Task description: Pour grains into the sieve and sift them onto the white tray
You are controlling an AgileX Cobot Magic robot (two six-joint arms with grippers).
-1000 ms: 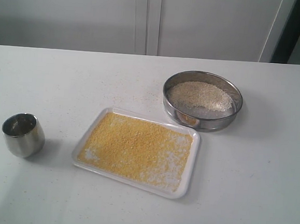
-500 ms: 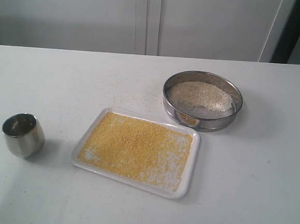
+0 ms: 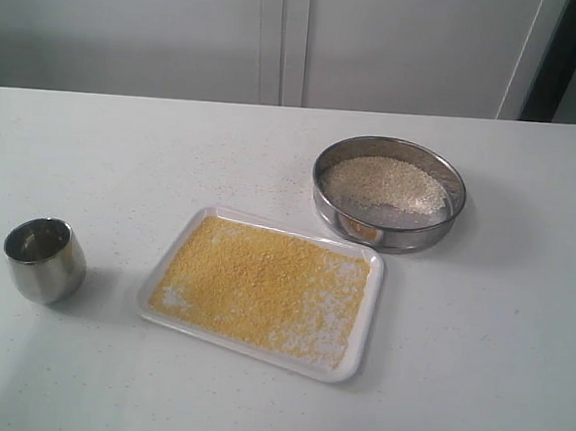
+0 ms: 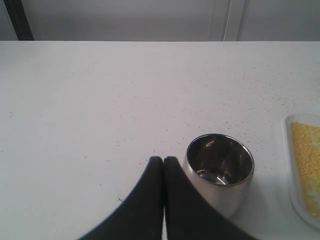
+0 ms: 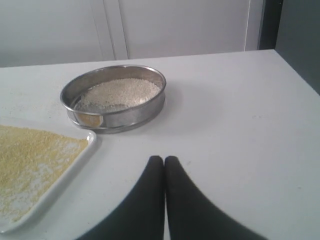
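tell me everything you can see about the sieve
The sieve is a wide, shallow round ring of shiny, steel-looking metal, standing flat on the white table. A layer of pale beige grains covers most of its mesh bottom, leaving a grey bare strip at one side. In the exterior view it sits just behind the far right corner of the white tray. Whether the two touch is unclear. Nothing else touches it.

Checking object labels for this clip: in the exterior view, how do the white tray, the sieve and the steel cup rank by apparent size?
1. white tray: largest.
2. sieve: somewhat smaller. It sits farther from the camera, so the true gap may be narrower than it looks.
3. steel cup: clearly smallest, though it is about as near as the tray.
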